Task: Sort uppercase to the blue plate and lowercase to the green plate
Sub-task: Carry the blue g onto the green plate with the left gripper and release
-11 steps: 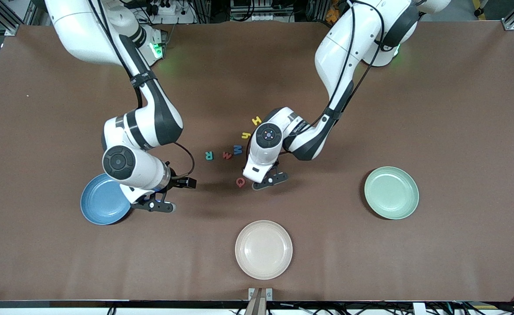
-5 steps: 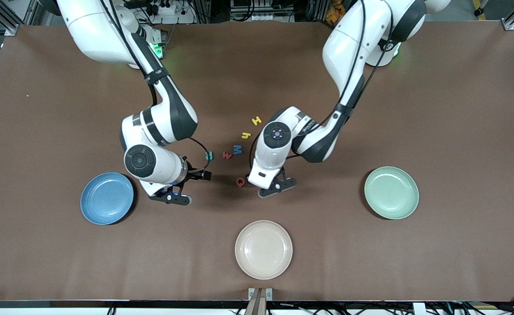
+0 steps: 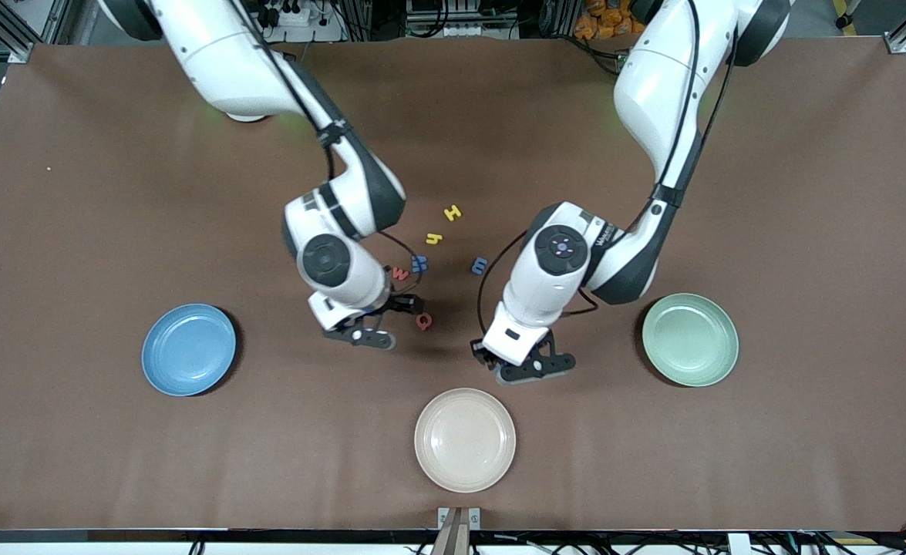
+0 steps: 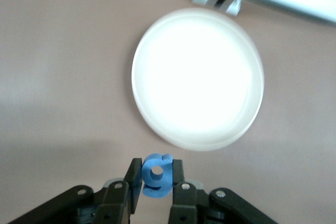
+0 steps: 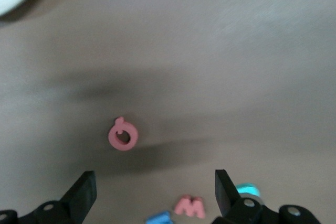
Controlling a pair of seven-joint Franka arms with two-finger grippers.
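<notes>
My left gripper [image 4: 156,171] is shut on a blue g [image 4: 157,179], a lowercase letter, and hangs [image 3: 526,368] over bare table between the cream plate and the green plate [image 3: 689,339]. My right gripper [image 3: 364,335] stands open beside the red Q [image 3: 423,321]. In its wrist view [image 5: 153,187] the Q [image 5: 123,136], the red m [image 5: 190,206] and a teal letter [image 5: 247,188] show. On the table lie the yellow H [image 3: 453,212], yellow h [image 3: 434,239], blue M [image 3: 420,264], red m [image 3: 400,273] and blue m [image 3: 479,266]. The blue plate [image 3: 188,349] holds nothing.
A cream plate [image 3: 464,439] sits nearest the front camera, between the two coloured plates, and shows bright in the left wrist view [image 4: 197,77]. The brown table [image 3: 807,193] runs wide toward both arms' ends.
The right arm swung from the blue plate to the letters and now covers the teal R. The left arm carried the g away from the letters, toward the cream plate, uncovering the blue m.
</notes>
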